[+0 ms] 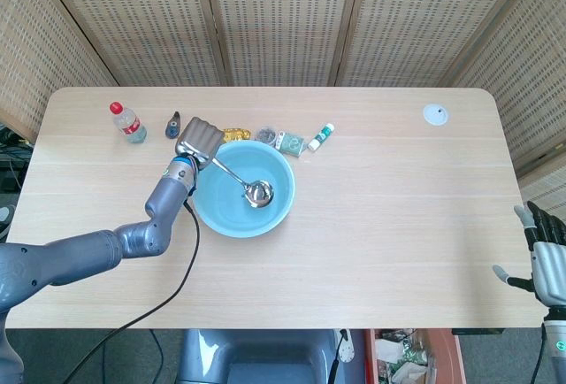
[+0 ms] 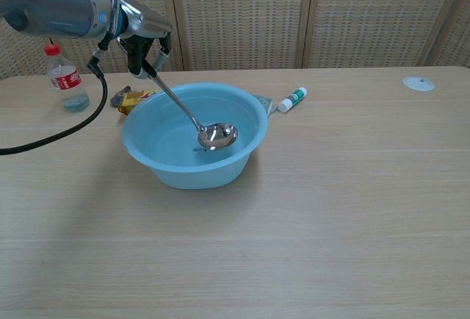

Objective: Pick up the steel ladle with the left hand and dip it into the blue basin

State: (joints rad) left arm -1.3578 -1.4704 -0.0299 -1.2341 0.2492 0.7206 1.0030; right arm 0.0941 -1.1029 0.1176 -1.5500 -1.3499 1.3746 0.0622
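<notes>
My left hand [image 1: 198, 140] [image 2: 145, 40] grips the handle end of the steel ladle [image 1: 239, 180] [image 2: 185, 109] above the far left rim of the blue basin [image 1: 212, 213] [image 2: 169, 174]. The ladle slopes down to the right, and its bowl [image 1: 259, 194] [image 2: 218, 136] sits low inside the basin, right of its middle. My right hand [image 1: 548, 264] stays at the table's near right edge, fingers apart and holding nothing; only the head view shows it.
Behind the basin lie a small water bottle [image 1: 128, 123] [image 2: 67, 80], a dark small object [image 1: 173, 125], a yellow snack pack [image 2: 135, 98], a green packet [image 1: 289, 142] and a small tube [image 1: 321, 136] [image 2: 292, 99]. A white disc [image 1: 434, 115] [image 2: 418, 83] sits far right.
</notes>
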